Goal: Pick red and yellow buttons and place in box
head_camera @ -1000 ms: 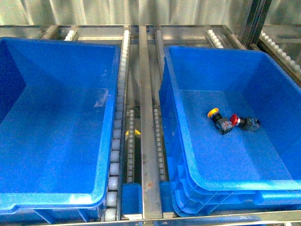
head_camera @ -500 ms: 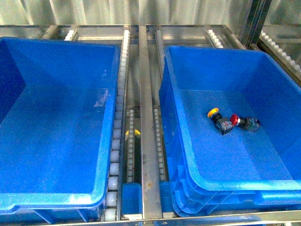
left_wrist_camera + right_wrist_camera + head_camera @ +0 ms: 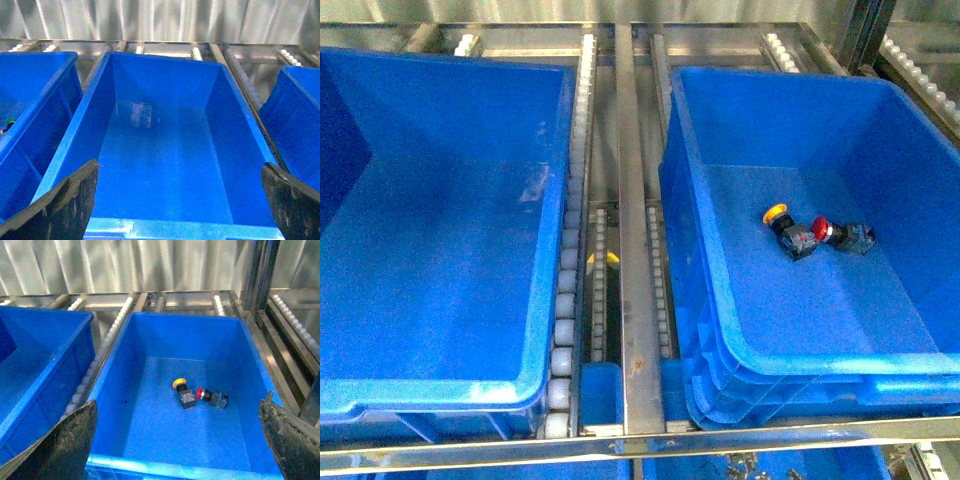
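Two large deep bright-blue plastic crates sit side by side on a steel roller-conveyor rack, split by a central steel rail with rows of white rollers on each side. Corrugated silver metal wall behind the rack; a dark vertical post at the rack's far right corner.

Right-hand blue crate, smooth floor, thick rolled rim, appears nested on further blue crates. It holds both buttons, on the floor nearer the far wall and toward the right wall. Yellow-capped push-button switch with black blocky body lies on its side, cap pointing toward the far-left. Red-capped push-button switch with silver collar and black body lies on its side just right of it, cap toward the yellow one's body; the two touch or nearly touch, cannot tell which.

Left-hand blue crate shows only bare floor with a pale scuff near its far right corner. The left wrist view shows a third blue crate further left, with a small green object at its edge, too small to identify.

Left gripper: dark fingertips at both lower corners of its view, spread wide, holding nothing, above the left-hand crate. Right gripper: same, jaws wide apart, empty, above the near edge of the right-hand crate.
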Controlling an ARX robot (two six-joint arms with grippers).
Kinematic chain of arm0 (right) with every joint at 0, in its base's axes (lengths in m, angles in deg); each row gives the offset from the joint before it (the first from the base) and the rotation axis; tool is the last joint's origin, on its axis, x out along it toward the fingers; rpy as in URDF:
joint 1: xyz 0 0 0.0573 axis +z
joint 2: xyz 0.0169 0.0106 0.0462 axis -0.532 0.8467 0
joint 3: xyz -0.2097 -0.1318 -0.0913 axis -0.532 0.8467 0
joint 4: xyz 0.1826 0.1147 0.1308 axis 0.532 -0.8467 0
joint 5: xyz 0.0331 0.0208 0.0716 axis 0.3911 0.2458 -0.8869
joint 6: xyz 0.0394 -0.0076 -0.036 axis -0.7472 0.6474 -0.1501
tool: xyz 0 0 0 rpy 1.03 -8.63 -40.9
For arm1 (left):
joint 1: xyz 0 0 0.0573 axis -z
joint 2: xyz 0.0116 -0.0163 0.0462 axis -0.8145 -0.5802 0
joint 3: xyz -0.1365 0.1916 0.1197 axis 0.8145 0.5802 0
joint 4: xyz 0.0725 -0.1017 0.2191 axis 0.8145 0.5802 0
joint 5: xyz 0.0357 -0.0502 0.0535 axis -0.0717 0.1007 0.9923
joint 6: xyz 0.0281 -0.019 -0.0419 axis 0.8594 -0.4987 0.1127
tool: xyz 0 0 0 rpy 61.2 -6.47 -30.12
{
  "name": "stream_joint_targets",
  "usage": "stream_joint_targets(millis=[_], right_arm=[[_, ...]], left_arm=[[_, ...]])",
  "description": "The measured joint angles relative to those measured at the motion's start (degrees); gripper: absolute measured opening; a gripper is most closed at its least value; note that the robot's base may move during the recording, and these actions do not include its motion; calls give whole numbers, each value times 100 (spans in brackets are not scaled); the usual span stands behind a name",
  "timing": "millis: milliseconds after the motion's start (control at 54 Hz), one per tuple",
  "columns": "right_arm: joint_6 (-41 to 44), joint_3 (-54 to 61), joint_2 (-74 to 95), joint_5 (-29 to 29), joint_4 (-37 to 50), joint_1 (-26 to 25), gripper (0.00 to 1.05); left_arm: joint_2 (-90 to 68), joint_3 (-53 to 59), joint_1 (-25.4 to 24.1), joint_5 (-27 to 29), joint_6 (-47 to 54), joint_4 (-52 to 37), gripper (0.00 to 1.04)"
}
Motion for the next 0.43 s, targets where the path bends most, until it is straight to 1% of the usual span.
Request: stream_joint_targets(millis=[426], right_arm=[[0,0,0,0,0,0,98]], left_arm=[[0,0,0,-2,0,0,97]])
